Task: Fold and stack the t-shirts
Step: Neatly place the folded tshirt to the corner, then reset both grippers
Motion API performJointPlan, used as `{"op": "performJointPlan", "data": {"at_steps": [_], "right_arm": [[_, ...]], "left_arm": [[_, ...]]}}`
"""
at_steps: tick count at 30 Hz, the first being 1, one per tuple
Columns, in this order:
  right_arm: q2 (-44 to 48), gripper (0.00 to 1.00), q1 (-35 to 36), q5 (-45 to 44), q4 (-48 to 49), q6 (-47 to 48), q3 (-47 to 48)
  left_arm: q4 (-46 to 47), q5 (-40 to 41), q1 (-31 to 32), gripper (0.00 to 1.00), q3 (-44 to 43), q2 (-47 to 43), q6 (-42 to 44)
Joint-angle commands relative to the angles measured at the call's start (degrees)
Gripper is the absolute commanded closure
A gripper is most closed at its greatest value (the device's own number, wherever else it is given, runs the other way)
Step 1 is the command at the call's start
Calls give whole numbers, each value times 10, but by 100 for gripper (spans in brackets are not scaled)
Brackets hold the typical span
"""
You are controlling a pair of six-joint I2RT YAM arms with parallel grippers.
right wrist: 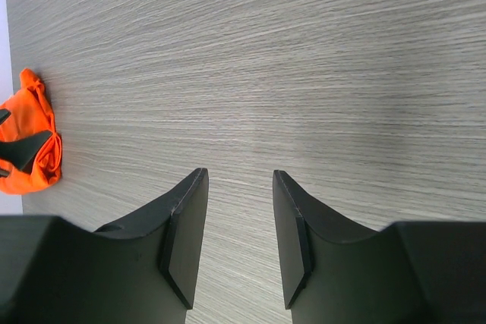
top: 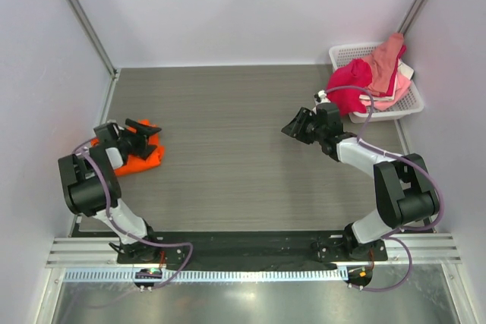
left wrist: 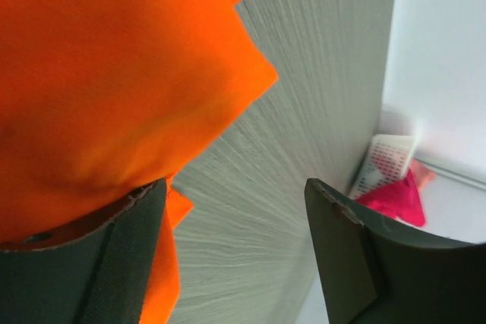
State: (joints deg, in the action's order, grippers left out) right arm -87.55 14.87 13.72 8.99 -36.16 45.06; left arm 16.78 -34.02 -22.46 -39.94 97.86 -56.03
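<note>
Placement step, I'd judge: left gripper, jaws apart, touches the orange t-shirt far left of the basket. Right gripper, apart and empty, should next fetch 1 magenta t-shirt from it.

Bright orange t-shirt, magenta t-shirt, salmon t-shirt, white lattice basket, grey table (fine wood grain).

The left wrist view's top and left edges cut off the orange t-shirt.
</note>
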Motion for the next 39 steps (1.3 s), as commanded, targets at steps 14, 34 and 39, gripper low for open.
{"op": "performJointPlan", "data": {"at_steps": [14, 34, 39], "right_arm": [[72, 49, -3, -28, 32, 12, -23], [607, 12, -3, -295, -199, 94, -221], [682, 12, -2, -271, -151, 69, -311]], "left_arm": [[-368, 361, 256, 1, -124, -290, 160], [-310, 540, 470, 0, 117, -594, 200], [-269, 580, 470, 0, 209, -674, 215]]}}
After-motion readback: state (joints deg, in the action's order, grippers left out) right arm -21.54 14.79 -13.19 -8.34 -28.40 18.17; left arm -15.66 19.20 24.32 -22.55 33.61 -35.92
